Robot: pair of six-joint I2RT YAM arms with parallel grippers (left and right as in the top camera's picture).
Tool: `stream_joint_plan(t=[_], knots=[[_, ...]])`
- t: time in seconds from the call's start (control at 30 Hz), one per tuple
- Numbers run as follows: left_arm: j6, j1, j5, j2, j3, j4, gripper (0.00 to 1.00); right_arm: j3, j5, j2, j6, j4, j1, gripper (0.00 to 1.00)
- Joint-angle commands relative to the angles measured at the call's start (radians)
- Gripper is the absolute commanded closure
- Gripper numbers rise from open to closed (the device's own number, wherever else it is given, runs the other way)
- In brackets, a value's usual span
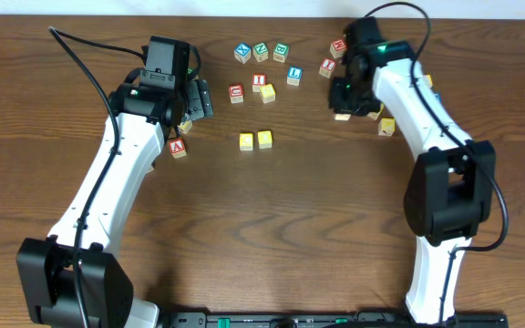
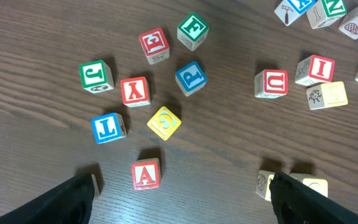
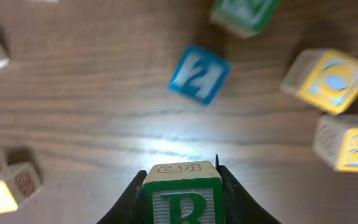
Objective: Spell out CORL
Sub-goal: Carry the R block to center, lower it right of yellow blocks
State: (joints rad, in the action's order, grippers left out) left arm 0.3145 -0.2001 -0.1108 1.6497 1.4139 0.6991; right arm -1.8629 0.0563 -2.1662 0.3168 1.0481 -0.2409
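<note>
My right gripper [image 3: 182,186] is shut on the white cube with the green R [image 3: 182,200], and the cube fills the gap between its fingers. From overhead this gripper [image 1: 343,98] hovers at the back right among loose cubes. Two yellow-topped cubes [image 1: 246,140] [image 1: 264,138] stand side by side mid-table. The blue L cube [image 1: 293,75] sits in the back group. My left gripper [image 2: 182,205] is wide open with nothing between its fingers. It hangs above the table near the red A cube [image 2: 145,174], and its right finger partly hides the yellow pair [image 2: 266,185].
Several lettered cubes lie under the left arm, among them a yellow cube [image 2: 164,122] and a red Y cube [image 2: 135,91]. A red U cube [image 2: 271,83] and a red I cube [image 2: 316,68] sit further right. A blue cube [image 3: 199,73] and yellow cubes [image 3: 331,79] lie below the right gripper.
</note>
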Motion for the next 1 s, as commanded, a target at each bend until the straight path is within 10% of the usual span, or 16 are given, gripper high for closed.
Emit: stream_joint_plan(t=[0.0, 0.97], knots=[[0.006, 0.003, -0.002, 0.011, -0.002, 0.002, 0.11, 0.013, 0.006, 0.014, -0.015, 0.007, -0.051, 0.78], [0.005, 0.003, -0.002, 0.011, -0.002, 0.016, 0.11, 0.262, -0.101, 0.012, 0.045, -0.360, -0.298, 0.70]])
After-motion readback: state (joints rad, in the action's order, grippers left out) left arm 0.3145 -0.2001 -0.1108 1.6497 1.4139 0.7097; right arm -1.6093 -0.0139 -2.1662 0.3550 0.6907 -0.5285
